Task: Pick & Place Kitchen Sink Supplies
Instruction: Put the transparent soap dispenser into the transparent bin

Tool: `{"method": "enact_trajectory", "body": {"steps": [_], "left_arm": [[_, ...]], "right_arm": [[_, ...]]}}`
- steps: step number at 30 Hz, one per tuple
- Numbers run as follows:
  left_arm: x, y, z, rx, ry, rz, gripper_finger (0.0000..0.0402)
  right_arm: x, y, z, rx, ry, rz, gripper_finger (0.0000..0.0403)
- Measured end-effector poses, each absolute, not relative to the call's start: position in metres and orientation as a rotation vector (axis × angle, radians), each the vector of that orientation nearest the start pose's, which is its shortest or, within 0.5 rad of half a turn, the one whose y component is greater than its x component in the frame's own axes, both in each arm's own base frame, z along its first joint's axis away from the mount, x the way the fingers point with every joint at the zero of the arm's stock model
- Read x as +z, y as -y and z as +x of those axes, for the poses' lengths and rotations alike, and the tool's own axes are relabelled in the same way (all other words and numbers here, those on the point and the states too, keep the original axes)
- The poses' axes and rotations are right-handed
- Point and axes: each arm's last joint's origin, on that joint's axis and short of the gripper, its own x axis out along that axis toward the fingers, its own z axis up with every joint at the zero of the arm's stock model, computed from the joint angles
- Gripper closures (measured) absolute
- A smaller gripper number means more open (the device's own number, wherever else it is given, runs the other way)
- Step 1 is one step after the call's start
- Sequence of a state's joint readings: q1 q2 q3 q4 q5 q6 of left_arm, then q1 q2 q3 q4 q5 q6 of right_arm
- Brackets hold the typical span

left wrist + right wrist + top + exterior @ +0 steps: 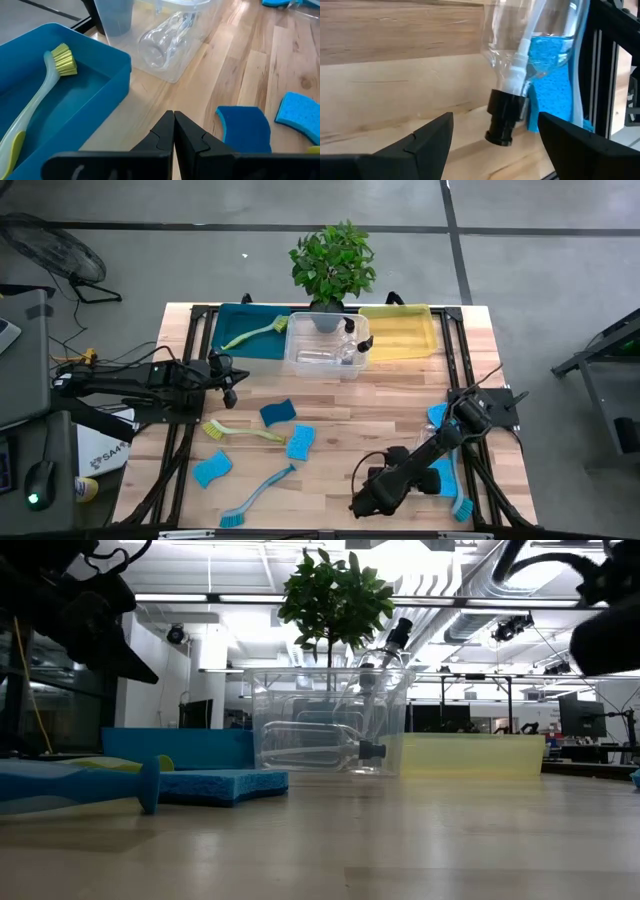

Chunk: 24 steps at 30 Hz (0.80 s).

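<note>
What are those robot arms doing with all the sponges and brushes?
They are sorting sink supplies into bins. The right tool is open, pointing at a clear pump bottle lying on the table's near right corner beside a blue sponge. The left tool is shut and empty, waiting near the teal bin, which already holds a yellow-green brush. The clear bin holds bottles. Several sponges and brushes lie loose on the table.

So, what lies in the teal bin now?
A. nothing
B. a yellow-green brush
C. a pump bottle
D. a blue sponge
B: the high view shows a yellow-green brush lying inside the teal bin, and the left wrist view shows its bristle head against the bin's wall.
</note>
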<state>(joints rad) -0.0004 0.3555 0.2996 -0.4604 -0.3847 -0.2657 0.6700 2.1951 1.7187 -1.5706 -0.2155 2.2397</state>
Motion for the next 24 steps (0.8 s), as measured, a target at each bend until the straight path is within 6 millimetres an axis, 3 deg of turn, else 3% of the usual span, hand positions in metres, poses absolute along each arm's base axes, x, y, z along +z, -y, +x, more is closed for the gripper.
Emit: {"method": "enact_trajectory", "body": {"steps": [9,24], "left_arm": [[0.194,-0.011,0.102,0.442,-0.470,-0.155,0.0401],[0.194,-0.011,0.102,0.443,-0.468,-0.159,0.0401]], "right_arm": [[0.152,-0.235,0.273,-1.804,-1.498,0.805,0.0118],[0.127,-0.230,0.262,-1.773,-1.538,0.790,0.0125]]}}
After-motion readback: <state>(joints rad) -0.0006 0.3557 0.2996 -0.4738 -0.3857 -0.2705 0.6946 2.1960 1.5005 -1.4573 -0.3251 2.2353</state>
